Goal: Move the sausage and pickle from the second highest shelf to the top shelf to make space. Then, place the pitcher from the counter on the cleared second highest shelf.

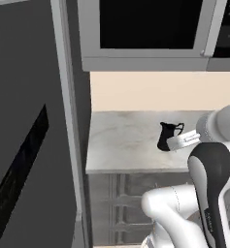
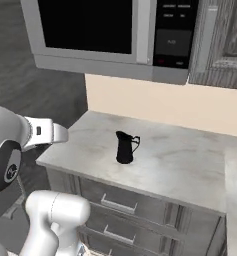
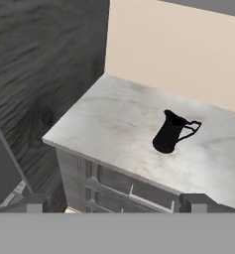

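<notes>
A small black pitcher (image 1: 167,138) (image 2: 125,148) (image 3: 169,133) stands upright on the light marbled counter (image 1: 121,140) (image 2: 185,160) (image 3: 114,116), its looped handle pointing right. My gripper (image 3: 116,203) hangs in front of the counter's edge and above it, well short of the pitcher. It is open, its two dark fingertips (image 3: 34,203) set wide apart with nothing between them. In the right base view my white hand (image 2: 47,132) reaches in from the left, apart from the pitcher. The sausage, the pickle and both shelves are out of view.
A microwave (image 1: 145,29) (image 2: 100,30) hangs over the counter. A tall dark grey panel (image 1: 29,145) rises at its left end. Dark drawers with silver bar handles (image 2: 117,204) (image 3: 114,191) sit below. A beige wall (image 3: 178,49) backs the counter, and a wood-grain cabinet (image 2: 225,40) hangs upper right.
</notes>
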Robot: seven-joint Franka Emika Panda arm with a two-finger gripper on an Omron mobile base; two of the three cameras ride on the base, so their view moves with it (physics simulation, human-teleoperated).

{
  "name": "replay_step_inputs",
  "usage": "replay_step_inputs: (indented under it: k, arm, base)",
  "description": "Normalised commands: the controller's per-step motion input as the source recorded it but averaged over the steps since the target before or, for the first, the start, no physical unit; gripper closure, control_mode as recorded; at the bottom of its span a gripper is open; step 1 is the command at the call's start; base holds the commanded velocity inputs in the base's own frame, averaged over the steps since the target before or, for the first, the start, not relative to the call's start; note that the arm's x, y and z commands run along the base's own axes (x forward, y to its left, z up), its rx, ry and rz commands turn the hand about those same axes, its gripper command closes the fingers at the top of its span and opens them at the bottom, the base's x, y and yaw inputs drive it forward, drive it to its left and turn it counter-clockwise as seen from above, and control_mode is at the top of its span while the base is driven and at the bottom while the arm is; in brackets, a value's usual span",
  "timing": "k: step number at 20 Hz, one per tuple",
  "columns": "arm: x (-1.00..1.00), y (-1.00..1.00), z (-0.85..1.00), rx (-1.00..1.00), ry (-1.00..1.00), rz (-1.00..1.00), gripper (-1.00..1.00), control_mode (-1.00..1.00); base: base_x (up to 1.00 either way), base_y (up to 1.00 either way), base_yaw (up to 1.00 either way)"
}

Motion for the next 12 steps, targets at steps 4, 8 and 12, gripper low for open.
replay_step_inputs:
  k: [4,8,12]
  arm:
    - [0.0,0.0,0.0,0.0,0.0,0.0,-1.0,1.0]
    - [0.0,0.0,0.0,0.0,0.0,0.0,-1.0,1.0]
    - [0.0,0.0,0.0,0.0,0.0,0.0,-1.0,1.0]
  base:
    - [0.26,-0.27,0.4]
    - [0.16,-0.39,0.39]
    - [0.09,-0.45,0.37]
